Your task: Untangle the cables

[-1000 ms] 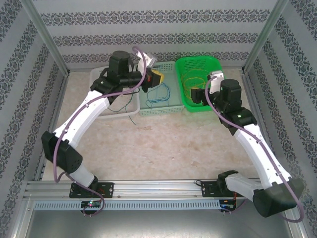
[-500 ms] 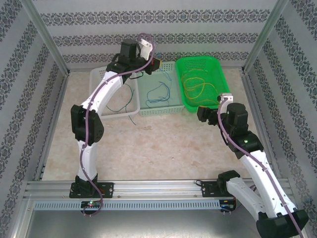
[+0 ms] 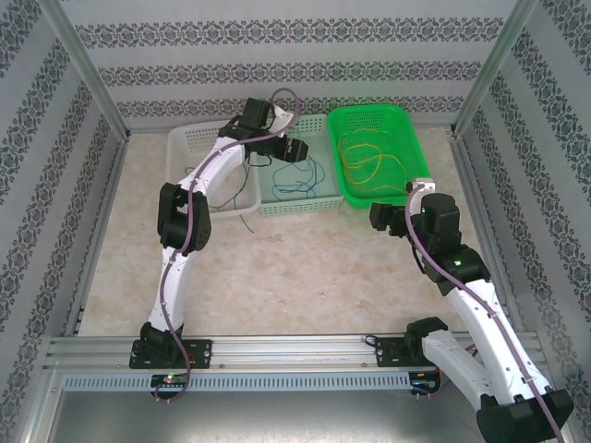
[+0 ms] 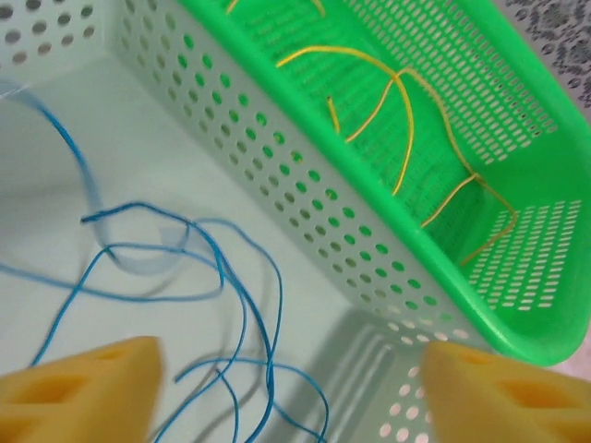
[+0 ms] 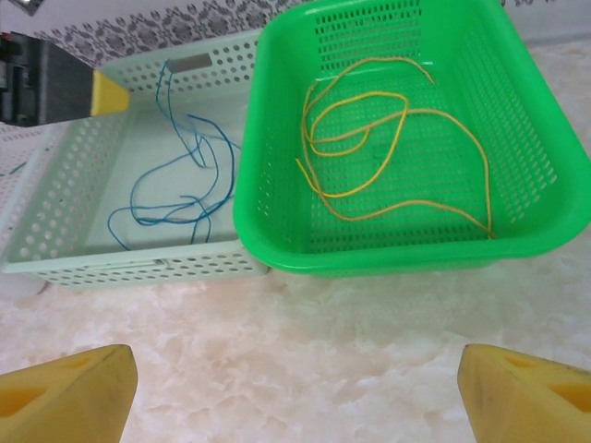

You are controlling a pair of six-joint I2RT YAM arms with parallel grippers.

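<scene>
Several blue cables [image 4: 231, 286] lie loosely curled on the floor of the pale green basket [image 3: 295, 208], also seen as blue cables [image 5: 185, 185] from the right wrist. Yellow cables [image 5: 388, 138] curl inside the bright green basket [image 5: 388, 254], and the top view shows these yellow cables [image 3: 369, 161] too. My left gripper [image 4: 295, 397] hangs open just above the blue cables, holding nothing; it sits over the pale basket [image 3: 294, 148]. My right gripper [image 5: 295, 397] is open over bare table in front of the baskets [image 3: 379, 217]. The dark green cable shows in the white basket.
A white basket [image 3: 189, 143] stands left of the pale one, partly under the left arm. The three baskets sit side by side against the back wall. Marbled table stretches in front of them. Patterned walls and metal posts close the sides.
My left arm came down over the pale green basket. My right gripper drew back out of the green basket toward the near side, then stayed nearly still.
</scene>
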